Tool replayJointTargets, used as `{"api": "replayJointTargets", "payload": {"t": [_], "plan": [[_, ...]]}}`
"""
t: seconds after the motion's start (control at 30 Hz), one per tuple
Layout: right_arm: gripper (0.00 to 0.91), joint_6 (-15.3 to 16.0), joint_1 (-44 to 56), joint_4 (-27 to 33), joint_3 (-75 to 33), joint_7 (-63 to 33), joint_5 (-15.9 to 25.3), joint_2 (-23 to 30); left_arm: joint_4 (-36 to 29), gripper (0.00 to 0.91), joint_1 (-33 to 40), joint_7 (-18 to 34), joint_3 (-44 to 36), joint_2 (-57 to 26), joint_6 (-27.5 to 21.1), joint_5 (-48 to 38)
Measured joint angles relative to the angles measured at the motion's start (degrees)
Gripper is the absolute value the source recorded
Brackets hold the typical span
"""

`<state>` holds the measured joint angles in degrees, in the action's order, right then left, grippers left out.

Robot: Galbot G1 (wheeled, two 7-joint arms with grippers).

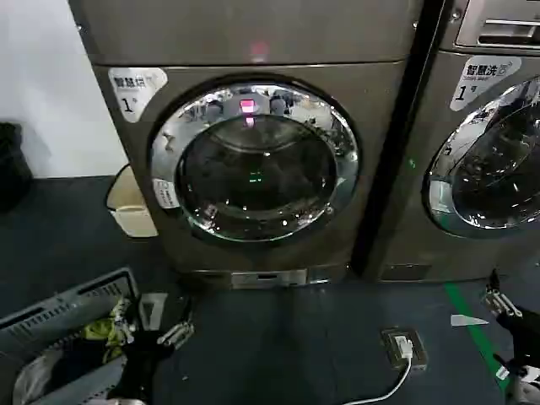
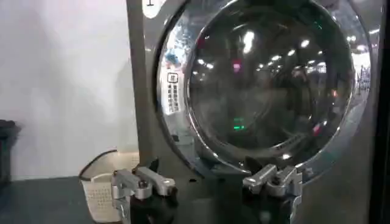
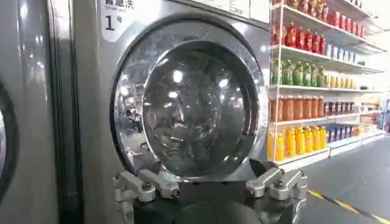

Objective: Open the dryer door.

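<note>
Dryer door (image 1: 255, 160) beyond left gripper (image 1: 150, 316)

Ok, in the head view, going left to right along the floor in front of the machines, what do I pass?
Laundry basket → left gripper, open → floor socket with its white cable → green floor line → right gripper, open. The dryer door is shut.
</note>
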<state>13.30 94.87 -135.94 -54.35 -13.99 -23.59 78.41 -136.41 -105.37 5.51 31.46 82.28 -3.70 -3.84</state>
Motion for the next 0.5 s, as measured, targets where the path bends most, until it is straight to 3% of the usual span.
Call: {"api": "replayJointTargets", "payload": {"t": [0.4, 0.5], "plan": [[0.907, 0.6, -2.6, 2.4, 2.6, 13.7, -2.2, -6.3, -0.2, 0.907, -0.3, -1.0, 1.6, -0.8, 0.3, -1.2], [0.907, 2.2, -4.1, 3.5, 4.2, 16.6, -4.0, -9.0, -0.3, 0.907, -0.3, -1.2, 1.8, -0.9, 0.3, -1.4]]}}
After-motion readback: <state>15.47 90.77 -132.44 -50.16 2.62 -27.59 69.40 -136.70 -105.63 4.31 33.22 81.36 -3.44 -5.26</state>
